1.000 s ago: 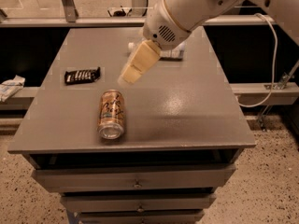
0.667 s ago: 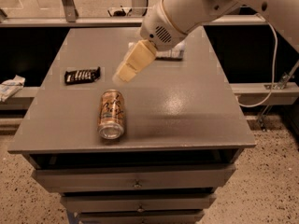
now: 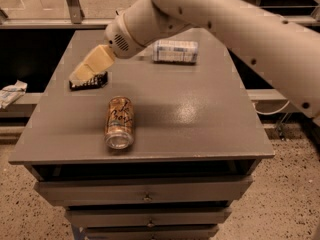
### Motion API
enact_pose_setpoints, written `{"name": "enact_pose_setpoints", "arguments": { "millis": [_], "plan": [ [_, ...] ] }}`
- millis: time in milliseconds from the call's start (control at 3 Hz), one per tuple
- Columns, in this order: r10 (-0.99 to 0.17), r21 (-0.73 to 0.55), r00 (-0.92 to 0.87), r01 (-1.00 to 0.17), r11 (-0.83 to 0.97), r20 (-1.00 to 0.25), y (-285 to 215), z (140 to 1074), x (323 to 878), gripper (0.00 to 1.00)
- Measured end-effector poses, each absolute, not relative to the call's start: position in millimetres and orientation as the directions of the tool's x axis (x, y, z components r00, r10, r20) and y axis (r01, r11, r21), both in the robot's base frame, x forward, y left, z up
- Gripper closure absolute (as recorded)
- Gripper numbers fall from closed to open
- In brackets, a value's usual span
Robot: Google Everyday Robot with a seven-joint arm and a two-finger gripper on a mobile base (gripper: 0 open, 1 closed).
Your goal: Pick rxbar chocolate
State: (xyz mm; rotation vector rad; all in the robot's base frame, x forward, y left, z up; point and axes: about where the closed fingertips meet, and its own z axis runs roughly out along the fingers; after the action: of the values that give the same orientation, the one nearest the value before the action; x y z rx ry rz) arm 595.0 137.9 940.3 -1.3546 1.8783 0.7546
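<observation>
The grey table (image 3: pixel 200 119) fills most of the view, with drawers (image 3: pixel 145 190) stacked under its front edge. My white arm (image 3: pixel 240 24) reaches in from the upper right, across the table's far side, and slants down toward the far left corner. A clear bottle with a white label (image 3: pixel 175 51) lies on its side near the far edge, just beside my wrist. An orange-tan drink can (image 3: pixel 119 122) also lies on its side, near the front left, with its open top toward the front edge, well apart from the bottle. My tan pincer (image 3: pixel 83 74) points down and to the left, and its tip is right over the left part of the rxbar chocolate (image 3: pixel 98 80). I cannot tell how far open the pincer is, nor whether it touches or grips the wrapper. The bar lies flat near the table's left edge, beyond the can, and only its dark right end and lower edge show past the pincer.
</observation>
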Motion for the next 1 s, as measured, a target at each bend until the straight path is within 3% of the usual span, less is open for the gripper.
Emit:
{"name": "enact_pose_setpoints", "arguments": {
  "millis": [333,1000],
  "plan": [
    [-0.505,0.061,-0.219,-0.949,0.310,-0.835,180.8,927.5,618.3,0.00],
    [-0.485,0.064,-0.249,-0.928,0.366,-0.838,214.1,879.4,649.6,0.00]
  ]
}}
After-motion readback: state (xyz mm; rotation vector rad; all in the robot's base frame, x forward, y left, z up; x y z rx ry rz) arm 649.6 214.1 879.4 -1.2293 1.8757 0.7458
